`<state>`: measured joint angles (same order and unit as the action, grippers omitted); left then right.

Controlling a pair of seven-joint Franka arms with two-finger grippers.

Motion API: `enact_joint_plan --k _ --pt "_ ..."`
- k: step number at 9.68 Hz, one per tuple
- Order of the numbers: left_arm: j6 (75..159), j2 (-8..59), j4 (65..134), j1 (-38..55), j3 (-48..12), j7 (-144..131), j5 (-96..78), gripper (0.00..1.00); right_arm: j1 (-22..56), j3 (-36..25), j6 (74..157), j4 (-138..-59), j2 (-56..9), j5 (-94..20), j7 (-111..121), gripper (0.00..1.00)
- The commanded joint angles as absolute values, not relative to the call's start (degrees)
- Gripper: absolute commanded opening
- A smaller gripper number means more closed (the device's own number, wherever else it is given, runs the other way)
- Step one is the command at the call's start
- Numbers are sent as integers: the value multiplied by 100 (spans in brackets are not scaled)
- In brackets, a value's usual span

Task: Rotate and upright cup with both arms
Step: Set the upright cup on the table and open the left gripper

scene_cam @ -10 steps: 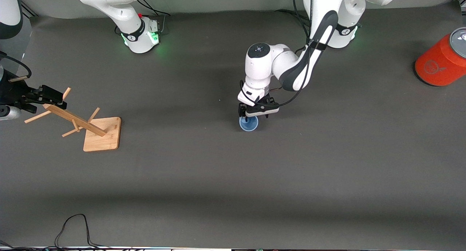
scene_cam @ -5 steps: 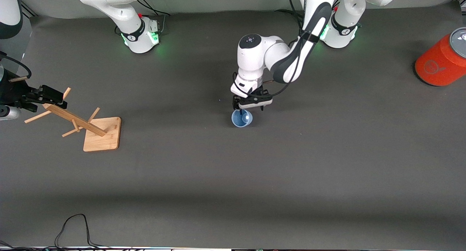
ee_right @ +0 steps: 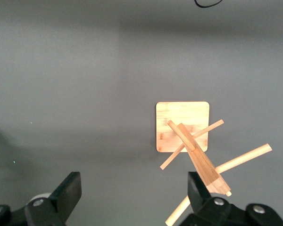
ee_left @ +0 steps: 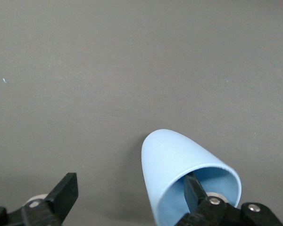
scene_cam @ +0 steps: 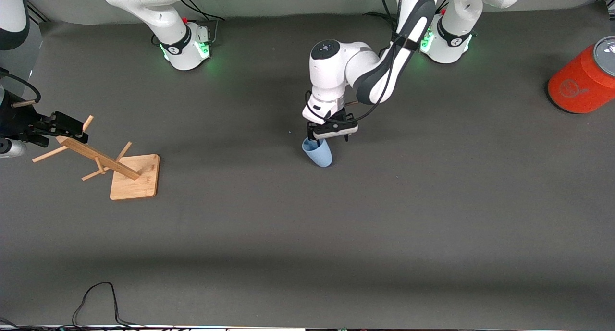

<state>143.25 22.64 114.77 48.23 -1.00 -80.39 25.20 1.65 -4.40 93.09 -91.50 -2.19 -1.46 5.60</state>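
Cup [scene_cam: 318, 152] tilted at mid-worktop toward the base-side edge, mouth raised, one finger [ee_left: 194, 190] of left tool [scene_cam: 327, 130] hooked inside the rim, the other well clear outside: spread wide, gripping nothing. Right tool [scene_cam: 60, 124] parked high over wooden rack [scene_cam: 115, 170] at right arm's end of worktop, waiting, spread wide, empty. Risk judged: unclamped cup sliding off the single finger, rolling away or dropping flat, through lack of pinch on smooth tapered plastic.
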Motion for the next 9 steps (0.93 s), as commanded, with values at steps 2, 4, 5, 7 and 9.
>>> enact_joint_plan --k 2,4,5,7,9 --pt "14203 2118 11558 4738 -35 -8051 2619 100 220 -475 9185 -9185 -105 -88 422 100" --pt "14186 2074 11558 4641 -35 -7884 2619 100 228 -475 9176 -9193 -105 -88 422 100" --pt "14194 2083 11540 4597 -35 -7884 2619 100 229 -475 9176 -9193 -105 -79 422 100" --pt "14212 2109 11505 4614 -44 -7962 2610 100 229 -475 9176 -9193 -105 -79 431 100" --pt "14256 2153 11461 4641 -53 -7998 2584 100 229 -475 9184 -9193 -114 -18 448 100"
